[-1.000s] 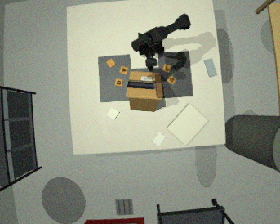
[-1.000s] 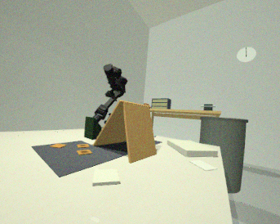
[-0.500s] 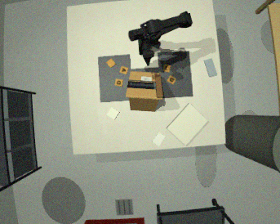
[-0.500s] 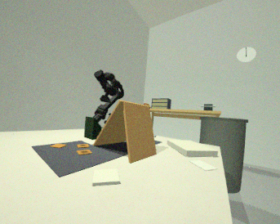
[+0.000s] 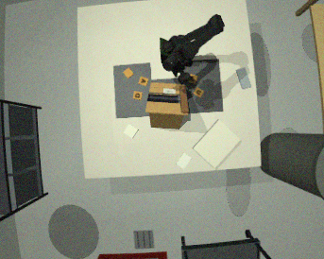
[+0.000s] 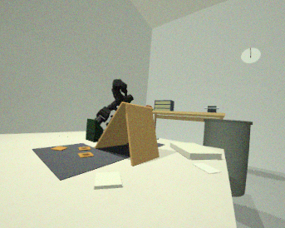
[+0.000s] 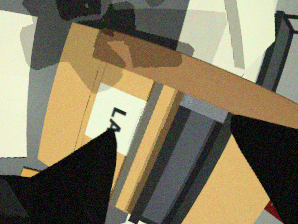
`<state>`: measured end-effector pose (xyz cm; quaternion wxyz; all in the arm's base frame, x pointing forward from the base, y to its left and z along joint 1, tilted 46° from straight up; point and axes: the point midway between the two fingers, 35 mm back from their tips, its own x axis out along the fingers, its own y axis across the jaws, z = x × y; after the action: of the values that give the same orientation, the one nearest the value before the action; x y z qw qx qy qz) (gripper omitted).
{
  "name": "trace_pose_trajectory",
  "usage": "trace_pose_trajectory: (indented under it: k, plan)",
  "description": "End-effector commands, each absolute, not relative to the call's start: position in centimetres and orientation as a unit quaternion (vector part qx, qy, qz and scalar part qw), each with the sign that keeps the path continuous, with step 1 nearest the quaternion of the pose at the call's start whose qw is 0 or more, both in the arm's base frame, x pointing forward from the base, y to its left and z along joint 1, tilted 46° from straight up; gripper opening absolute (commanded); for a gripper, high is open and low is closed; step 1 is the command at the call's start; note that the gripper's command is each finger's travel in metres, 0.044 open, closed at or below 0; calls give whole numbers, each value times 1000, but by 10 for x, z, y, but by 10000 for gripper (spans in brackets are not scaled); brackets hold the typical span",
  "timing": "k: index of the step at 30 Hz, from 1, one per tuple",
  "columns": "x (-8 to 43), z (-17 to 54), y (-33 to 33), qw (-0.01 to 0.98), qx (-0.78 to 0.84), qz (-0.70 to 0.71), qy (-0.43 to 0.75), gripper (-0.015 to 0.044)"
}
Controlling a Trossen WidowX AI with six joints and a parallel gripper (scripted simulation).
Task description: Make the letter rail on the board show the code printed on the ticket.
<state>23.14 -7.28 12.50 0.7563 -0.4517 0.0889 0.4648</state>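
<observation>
My gripper (image 5: 186, 81) (image 7: 174, 129) is open and empty above the board's upper right corner; its fingertips are hidden behind the board in the exterior view. The wooden board (image 5: 166, 107) (image 6: 142, 135) carries an empty dark rail (image 5: 162, 98) (image 7: 172, 160). The white ticket (image 5: 169, 91) (image 7: 117, 107) reads LA, the A partly covered by a finger. Left of the board lie a plain-looking orange tile (image 5: 127, 73) (image 6: 59, 148), an A tile (image 5: 144, 81) (image 6: 85, 148) and a D-like tile (image 5: 137, 95) (image 6: 85, 155). Right of it lie a tile (image 5: 194, 77) beside the gripper and another tile (image 5: 198, 92), letters unclear.
A brown strip (image 5: 184, 100) (image 7: 200, 75) runs along the board's right side. A dark green block (image 6: 91, 130) stands by the arm. A large pale slab (image 5: 216, 143) (image 6: 196, 151), small white pieces (image 5: 130, 130) (image 5: 184, 161) and a grey-blue block (image 5: 244, 77) lie on the counter.
</observation>
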Motion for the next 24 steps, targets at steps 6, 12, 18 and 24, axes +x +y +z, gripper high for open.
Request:
trace_pose_trajectory:
  k: [6,12,18,24]
  plan:
    - [240,109,22,610,-530,589,9,340]
    - [228,102,85,503,-574,643,-63,340]
    - [203,100,137,411,-601,672,-135,340]
    - [200,100,141,406,-603,673,-140,340]
